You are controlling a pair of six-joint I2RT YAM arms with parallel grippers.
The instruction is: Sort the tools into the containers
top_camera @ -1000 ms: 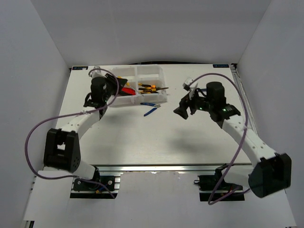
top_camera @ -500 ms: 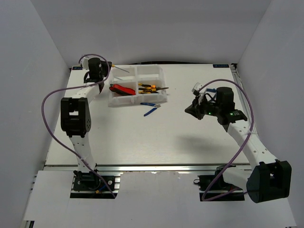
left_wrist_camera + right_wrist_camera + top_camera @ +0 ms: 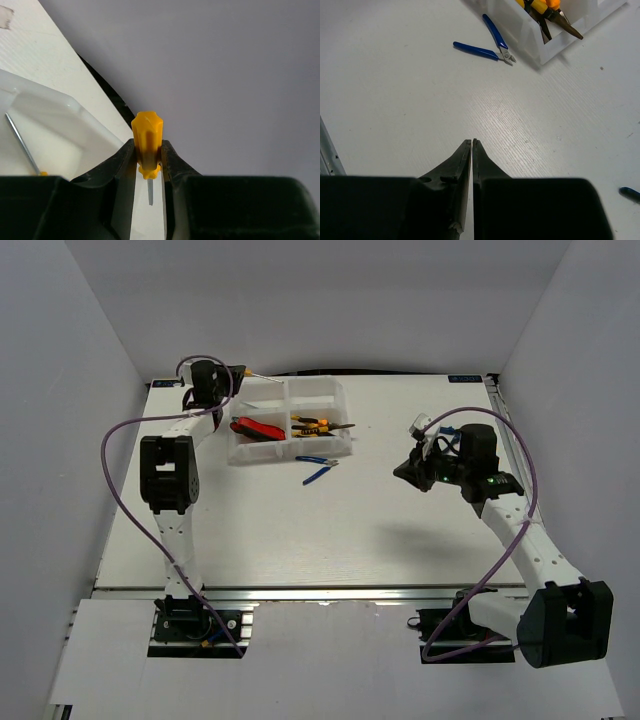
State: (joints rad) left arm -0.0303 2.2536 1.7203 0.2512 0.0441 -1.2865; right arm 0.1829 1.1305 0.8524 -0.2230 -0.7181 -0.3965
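My left gripper (image 3: 228,377) is at the far left corner of the white organiser tray (image 3: 338,400), shut on a yellow-handled screwdriver (image 3: 146,142). Its handle stands out past the fingertips (image 3: 124,156). In the left wrist view a second thin screwdriver (image 3: 21,143) lies in the tray compartment (image 3: 60,117) below. Red-and-black cutters (image 3: 255,428) and yellow-and-black pliers (image 3: 320,425) lie in the near compartments. Blue-handled pliers (image 3: 318,469) (image 3: 487,42) rest on the table just in front of the tray. My right gripper (image 3: 408,472) (image 3: 471,142) hangs shut and holds nothing, right of the blue pliers.
White walls enclose the white table (image 3: 300,540) on three sides. The tray's near right corner (image 3: 555,47) shows in the right wrist view, with the pliers' jaws poking over its rim. A small blue object (image 3: 630,193) shows at that view's right edge.
My left arm has swung back to the tray's far left corner, carrying the screwdriver. My right gripper has shut and drawn back to the right, away from the tray.
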